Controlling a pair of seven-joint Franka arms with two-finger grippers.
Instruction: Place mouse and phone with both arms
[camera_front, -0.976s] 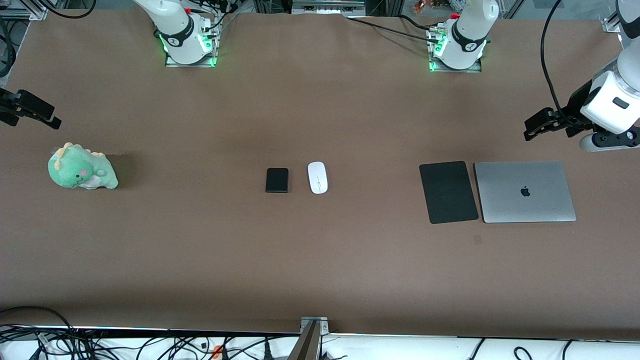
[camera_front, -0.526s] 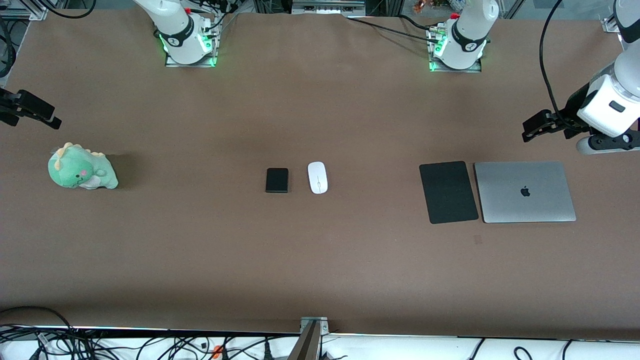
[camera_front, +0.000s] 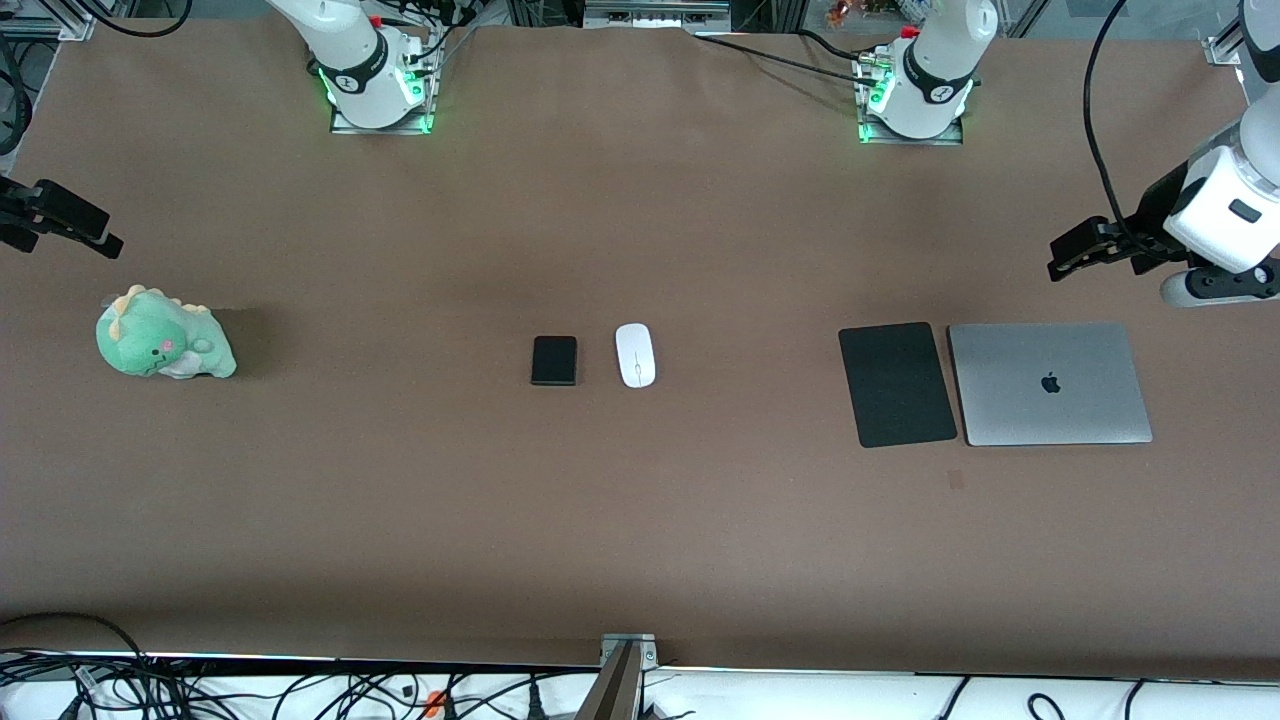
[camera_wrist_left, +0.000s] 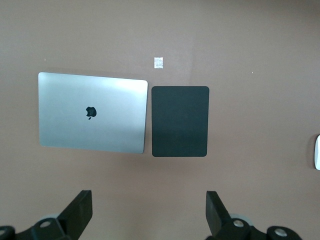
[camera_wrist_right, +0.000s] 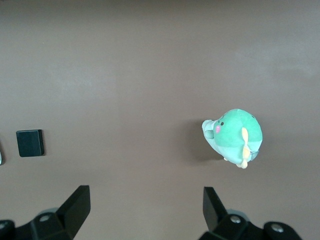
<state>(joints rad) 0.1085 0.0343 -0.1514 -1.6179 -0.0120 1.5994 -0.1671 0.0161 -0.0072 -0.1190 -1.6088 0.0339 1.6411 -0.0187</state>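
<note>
I have both arms parked high at the table's ends, nothing picked up yet. The left gripper (camera_front: 1075, 250) hangs with fingers spread wide over bare table at the left arm's end, just farther from the front camera than the laptop (camera_front: 1050, 383); the right gripper (camera_front: 80, 232) hangs equally wide and empty at the right arm's end, over the table near the plush (camera_front: 163, 336). The mouse (camera_front: 635, 355) and the phone (camera_front: 554, 360) lie flat, side by side mid-table with a narrow gap between them, the phone toward the right arm's end, the mouse toward the left arm's. The pad (camera_front: 896, 384) lies just beside the laptop, on its mouse side. My worry is the close spacing: if both arms come in together, the wrists may crowd each other, or one finger may nudge the neighbouring item. The mouse looks glossy and rounded, so an off-centre pinch could squirt it out; the phone is thin, so fingers may scrape the table.
</note>
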